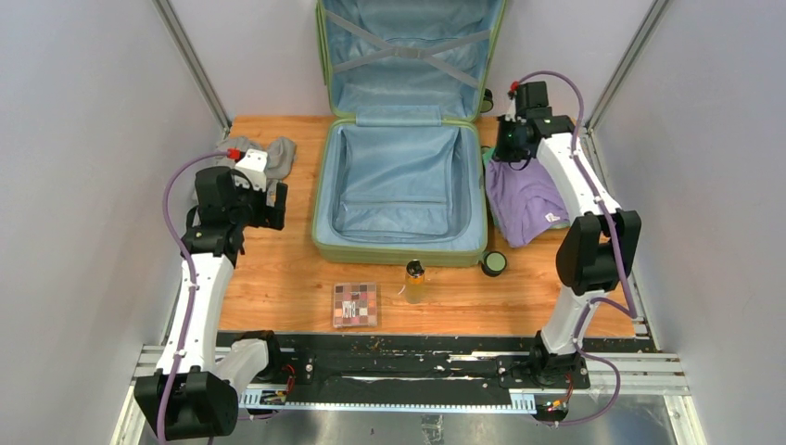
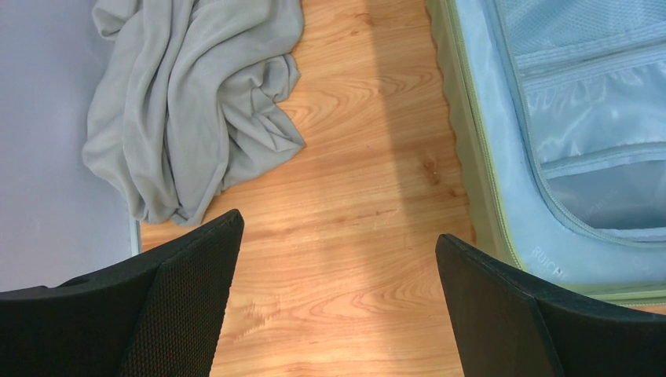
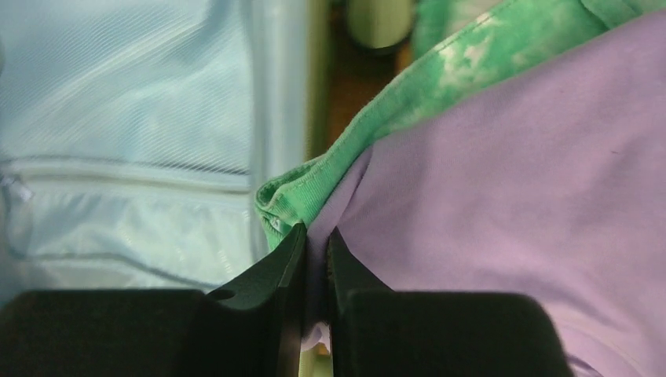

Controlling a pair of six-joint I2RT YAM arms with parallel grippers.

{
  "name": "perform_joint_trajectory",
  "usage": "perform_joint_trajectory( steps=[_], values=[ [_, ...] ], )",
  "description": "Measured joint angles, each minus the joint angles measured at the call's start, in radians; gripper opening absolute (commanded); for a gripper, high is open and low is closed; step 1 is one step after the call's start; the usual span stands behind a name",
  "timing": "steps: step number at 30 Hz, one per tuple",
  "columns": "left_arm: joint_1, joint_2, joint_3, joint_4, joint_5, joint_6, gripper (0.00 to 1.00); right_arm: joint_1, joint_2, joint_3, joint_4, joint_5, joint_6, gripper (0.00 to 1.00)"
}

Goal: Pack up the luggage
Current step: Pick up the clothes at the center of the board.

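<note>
While the top view shows the luggage (image 1: 400, 185) lying open mid-table (image 1: 278, 278), its lid upright at the back, only the wrist views show the jaws plainly. The lower half shows bare blue lining; grey straps cross the lid.

Just right of the luggage lies a purple cloth (image 1: 524, 199). The right gripper (image 1: 508, 153) sits at the cloth's far edge. Its wrist view shows the right gripper (image 3: 316, 236) clenched on a fold of the purple cloth (image 3: 510, 157). A green cloth (image 3: 440, 71) lies beside that fold, between it and the luggage wall; from above the green cloth is mostly hidden.

On the left, the left gripper (image 2: 338, 236) hangs over bare wood with its jaws spread wide and nothing between them. A crumpled grey cloth (image 2: 188, 102) lies beyond it, apart from the luggage.

In front of the luggage stands a bottle (image 1: 414, 281), with a checked box (image 1: 355, 304) nearer the arms.
</note>
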Motion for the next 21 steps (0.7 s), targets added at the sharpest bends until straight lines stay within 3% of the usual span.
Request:
perform_joint_trajectory(
  steps=[2, 3, 5, 7, 9, 14, 17, 21],
  values=[
    [0.000, -0.008, 0.000, -0.005, 0.000, 0.005, 1.00, -0.042, 0.004, 0.000, 0.000, 0.054, 0.014, 0.00],
    [0.000, -0.011, 0.000, -0.008, 0.000, 0.008, 1.00, -0.061, 0.009, 0.000, 0.000, 0.083, 0.020, 0.06],
    [0.000, -0.019, 0.000, -0.011, 0.000, 0.010, 1.00, -0.097, 0.029, 0.001, 0.002, 0.149, 0.032, 0.28],
    [0.000, -0.025, 0.000, -0.012, 0.000, 0.011, 1.00, -0.127, 0.071, 0.015, -0.006, 0.188, 0.045, 0.59],
    [0.000, -0.031, 0.000, -0.014, 0.000, 0.012, 1.00, -0.137, 0.129, 0.056, -0.031, 0.201, 0.055, 0.76],
    [0.000, -0.042, 0.000, -0.017, 0.000, 0.023, 1.00, -0.143, 0.229, 0.141, -0.087, 0.154, 0.085, 0.98],
    [0.000, -0.043, 0.000, -0.018, 0.000, 0.033, 1.00, -0.185, 0.203, 0.134, -0.114, 0.088, 0.122, 0.99],
    [0.000, -0.041, 0.000, -0.024, 0.004, 0.045, 1.00, -0.332, 0.067, 0.035, -0.108, 0.015, 0.169, 1.00]
  ],
)
